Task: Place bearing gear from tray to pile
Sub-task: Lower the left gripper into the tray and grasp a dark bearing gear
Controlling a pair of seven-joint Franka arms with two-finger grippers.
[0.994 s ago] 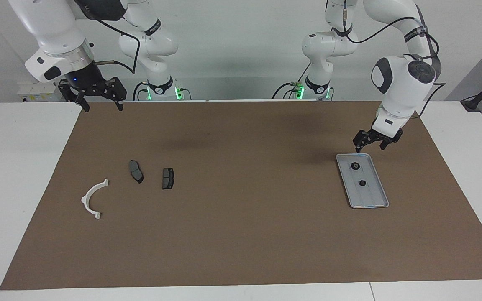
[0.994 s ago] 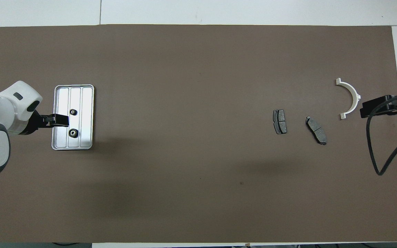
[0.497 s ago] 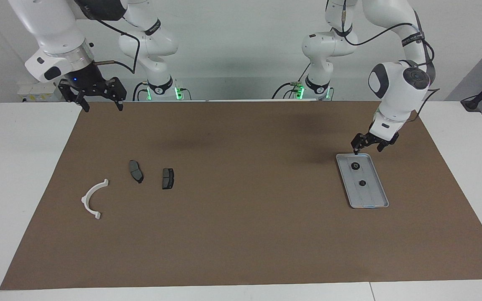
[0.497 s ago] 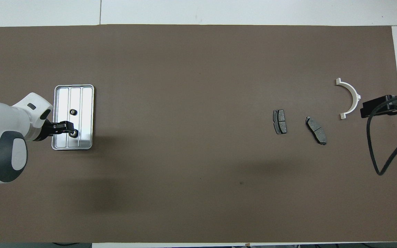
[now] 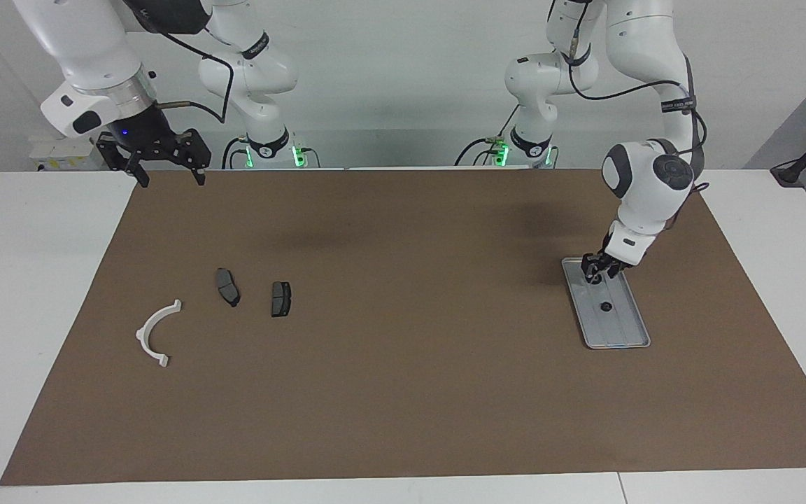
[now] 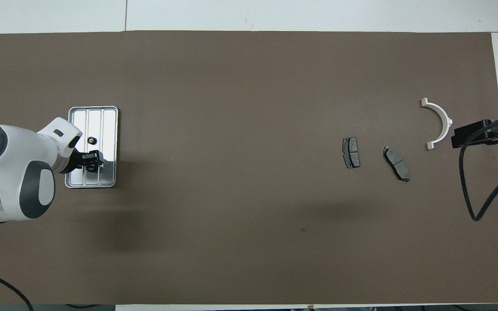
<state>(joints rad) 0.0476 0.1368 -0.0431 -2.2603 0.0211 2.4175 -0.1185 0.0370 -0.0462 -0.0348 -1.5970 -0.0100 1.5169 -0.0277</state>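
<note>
The silver-grey tray (image 5: pixel 623 329) lies toward the left arm's end of the table, also in the overhead view (image 6: pixel 108 125). One small black bearing gear (image 5: pixel 605 306) (image 6: pixel 91 140) lies in its middle. My left gripper (image 5: pixel 593 271) (image 6: pixel 94 158) is down in the tray on the spot of a second gear, nearer the robots, and partly hides it. The pile lies toward the right arm's end: a white half-ring bracket (image 5: pixel 145 329) (image 6: pixel 447 121) and two dark brake pads (image 5: pixel 227 287) (image 5: pixel 280 299). My right gripper (image 5: pixel 165 175) waits open, high over the mat's edge.
A brown mat (image 5: pixel 403 364) covers most of the white table. The right arm's black cable (image 6: pixel 469 190) hangs over the mat's edge near the bracket.
My left gripper has come down from above the tray's near rim into the tray, onto the nearer gear's place. That gear now shows only in part. The right arm has not moved.
</note>
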